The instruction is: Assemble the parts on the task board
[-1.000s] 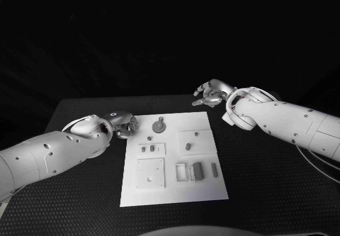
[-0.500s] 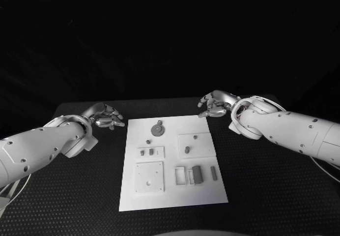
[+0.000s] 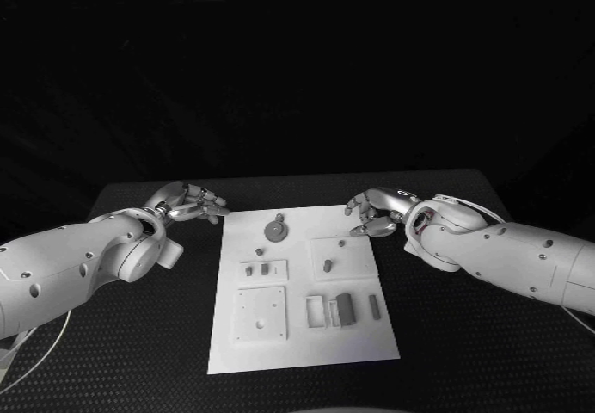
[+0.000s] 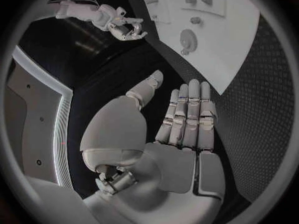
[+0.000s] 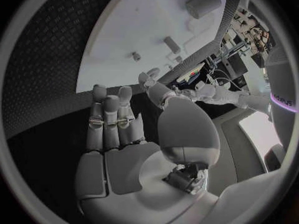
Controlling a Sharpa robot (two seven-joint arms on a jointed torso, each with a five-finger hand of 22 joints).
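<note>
The white task board [image 3: 303, 342] lies in the middle of the black table. On it a round grey part [image 3: 275, 229] sits near the far edge, a small peg [image 3: 328, 265] stands right of centre, and several narrow pieces [image 3: 345, 304] stand nearer me. My left hand [image 3: 193, 205] hovers off the board's far left corner; in the left wrist view its fingers [image 4: 187, 114] are straight and hold nothing. My right hand [image 3: 376, 212] hangs at the board's far right corner, its fingers [image 5: 111, 119] likewise extended and bare.
A square plate [image 3: 263, 308] and a smaller one with two pegs [image 3: 261, 268] lie on the board's left half. Black table surface [image 3: 471, 335] stretches on both sides of the board. The left wrist view also catches the right hand [image 4: 124, 27] beyond the board [image 4: 236, 45].
My left hand has left the board's left edge and moved out to its far left corner. My right hand has come down and nearer, to the board's far right corner.
</note>
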